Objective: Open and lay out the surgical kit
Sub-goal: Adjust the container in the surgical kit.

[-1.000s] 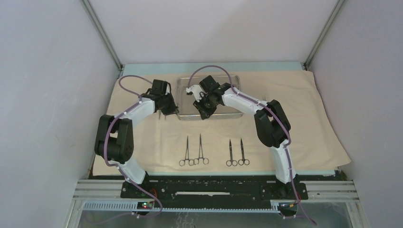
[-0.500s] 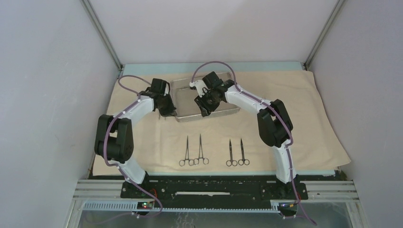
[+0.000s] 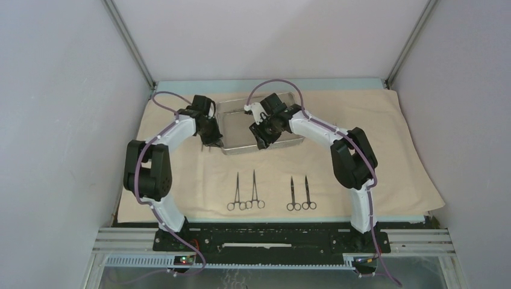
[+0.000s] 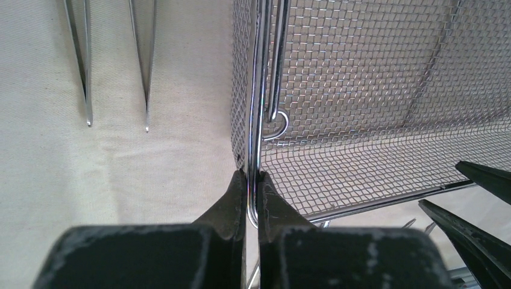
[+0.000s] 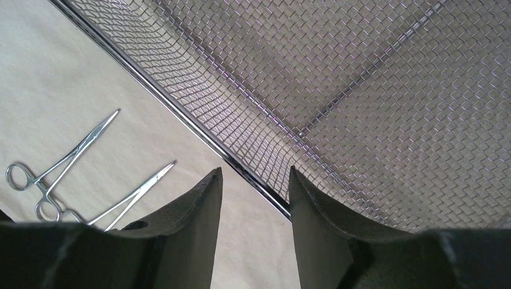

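Wrap (image 3: 373,156) open; two clamps (image 3: 253,191) and two scissors laid at 6 o'clock, tweezers (image 4: 84,66) at 9 of tray (image 4: 361,90). Left gripper (image 4: 253,180) clamped on tray rim, right gripper (image 5: 256,180) jaws apart. Tray likely unplaced.

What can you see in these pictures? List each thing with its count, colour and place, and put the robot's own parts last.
cloth: one, beige, spread flat under everything.
mesh tray: one, steel, far middle of the cloth.
ring-handled instruments: four, steel, in a row on the cloth's near side.
tweezers: two, steel, on the cloth beside the tray.
left gripper: one, black, shut on the tray's left rim.
right gripper: one, black, open at the tray's near rim.
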